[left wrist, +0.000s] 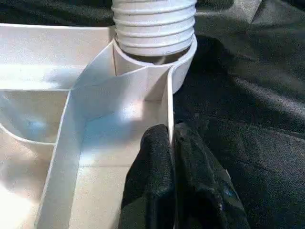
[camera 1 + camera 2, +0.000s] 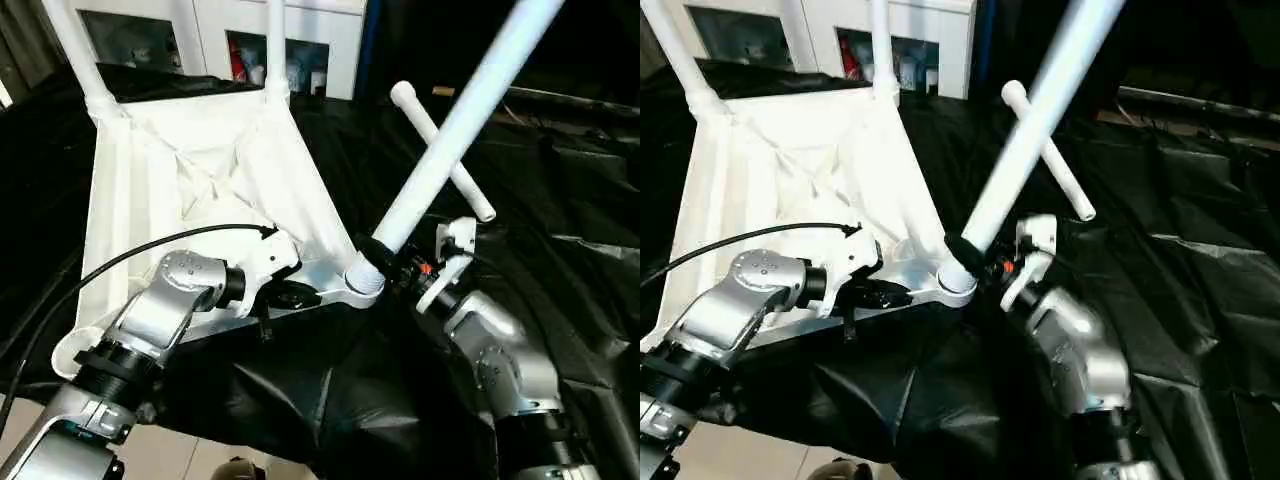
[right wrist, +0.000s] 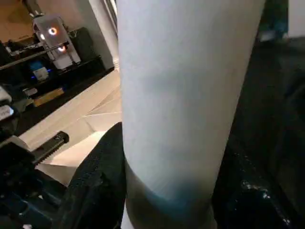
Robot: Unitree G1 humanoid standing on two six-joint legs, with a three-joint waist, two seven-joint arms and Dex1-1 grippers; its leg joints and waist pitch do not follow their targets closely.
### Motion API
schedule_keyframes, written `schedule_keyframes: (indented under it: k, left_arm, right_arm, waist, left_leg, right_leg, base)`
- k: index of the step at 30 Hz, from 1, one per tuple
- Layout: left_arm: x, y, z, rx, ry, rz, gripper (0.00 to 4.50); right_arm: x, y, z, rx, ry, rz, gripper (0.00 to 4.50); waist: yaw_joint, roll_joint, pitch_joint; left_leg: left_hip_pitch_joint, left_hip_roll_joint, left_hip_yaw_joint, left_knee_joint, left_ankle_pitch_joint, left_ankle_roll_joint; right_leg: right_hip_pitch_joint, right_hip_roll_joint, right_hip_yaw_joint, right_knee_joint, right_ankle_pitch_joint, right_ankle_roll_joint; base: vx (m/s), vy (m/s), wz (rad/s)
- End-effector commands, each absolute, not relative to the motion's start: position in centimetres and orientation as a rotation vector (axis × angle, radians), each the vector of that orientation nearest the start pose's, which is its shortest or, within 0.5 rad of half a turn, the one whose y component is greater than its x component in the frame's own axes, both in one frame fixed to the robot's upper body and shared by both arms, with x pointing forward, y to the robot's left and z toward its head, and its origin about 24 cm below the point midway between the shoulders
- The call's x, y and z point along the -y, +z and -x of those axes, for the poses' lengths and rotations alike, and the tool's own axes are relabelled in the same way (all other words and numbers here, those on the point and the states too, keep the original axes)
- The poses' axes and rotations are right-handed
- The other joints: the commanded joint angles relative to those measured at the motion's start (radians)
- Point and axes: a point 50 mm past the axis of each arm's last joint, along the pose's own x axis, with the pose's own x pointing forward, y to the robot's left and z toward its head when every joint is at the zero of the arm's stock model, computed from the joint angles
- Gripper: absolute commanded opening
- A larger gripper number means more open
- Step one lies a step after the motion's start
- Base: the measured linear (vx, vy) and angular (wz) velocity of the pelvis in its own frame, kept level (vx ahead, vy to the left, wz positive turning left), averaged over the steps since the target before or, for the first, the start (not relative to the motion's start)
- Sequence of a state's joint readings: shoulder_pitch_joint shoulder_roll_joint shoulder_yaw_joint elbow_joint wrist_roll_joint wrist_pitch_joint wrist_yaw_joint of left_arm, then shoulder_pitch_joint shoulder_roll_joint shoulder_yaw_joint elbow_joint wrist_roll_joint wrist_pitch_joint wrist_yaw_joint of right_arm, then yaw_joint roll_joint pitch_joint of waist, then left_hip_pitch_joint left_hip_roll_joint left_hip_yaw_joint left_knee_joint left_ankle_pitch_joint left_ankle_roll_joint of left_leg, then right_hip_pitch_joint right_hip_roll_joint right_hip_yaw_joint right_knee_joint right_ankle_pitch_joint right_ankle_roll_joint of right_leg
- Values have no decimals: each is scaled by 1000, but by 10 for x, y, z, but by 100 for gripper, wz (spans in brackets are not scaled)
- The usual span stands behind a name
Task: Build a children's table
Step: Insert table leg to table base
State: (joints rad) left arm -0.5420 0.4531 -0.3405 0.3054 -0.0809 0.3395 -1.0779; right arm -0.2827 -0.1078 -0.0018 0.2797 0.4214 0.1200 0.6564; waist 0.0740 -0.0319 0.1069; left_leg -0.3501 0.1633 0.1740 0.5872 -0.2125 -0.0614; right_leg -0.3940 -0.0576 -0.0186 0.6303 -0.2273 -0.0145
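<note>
Both end effectors grip: left (image 1: 171, 162) pinches tabletop (image 2: 200, 170) rim, right (image 2: 385, 258) clamps frame-cropped leg (image 2: 450, 135).

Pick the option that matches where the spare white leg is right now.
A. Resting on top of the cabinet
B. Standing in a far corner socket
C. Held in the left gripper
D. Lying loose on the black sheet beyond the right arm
D: the spare leg lies flat on the black sheet, apart from the tabletop, while the right gripper holds a different leg at the near corner socket.
</note>
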Motion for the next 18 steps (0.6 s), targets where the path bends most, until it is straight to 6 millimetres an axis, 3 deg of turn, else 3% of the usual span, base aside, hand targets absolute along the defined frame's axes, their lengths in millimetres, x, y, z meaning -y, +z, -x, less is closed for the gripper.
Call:
schedule_keyframes:
  k: [1, 10, 16, 17, 18]
  left_arm:
    - [-140, 68, -311, -500, -1200, -425, 0]
    - [-140, 68, -313, -499, -1191, -428, 0]
    - [-141, 67, -314, -500, -1189, -428, 0]
    - [-141, 67, -314, -500, -1190, -428, 0]
    - [-141, 67, -314, -500, -1191, -428, 0]
  right_arm:
    - [145, 7, -281, -224, 586, -273, 190]
    - [138, 3, -279, -164, 644, -140, 190]
    - [129, 5, -278, -167, 780, 6, 190]
    - [129, 6, -278, -170, 788, 9, 190]
    - [128, 8, -280, -192, 832, 18, 190]
  waist:
    - [-4, 19, -48]
    - [-7, 17, -45]
    - [-10, 16, -48]
    - [-13, 14, -46]
    - [-15, 15, -46]
  left_leg:
    - [2, 66, -22, -87, -181, 5]
    - [2, 69, -24, -93, -217, 8]
    - [2, 70, -24, -93, -200, 18]
    - [-4, 68, -25, -94, -192, 19]
    - [0, 67, -23, -94, -210, 23]
  right_leg:
    - [39, -88, 51, -87, -121, -259]
    - [34, -90, 55, -96, -206, -236]
    - [34, -89, 55, -96, -194, -232]
    - [37, -86, 53, -94, -188, -229]
    - [35, -87, 53, -99, -223, -226]
  base:
    - [0, 0, 0]
    - [0, 0, 0]
    - [0, 0, 0]
    - [0, 0, 0]
    - [0, 0, 0]
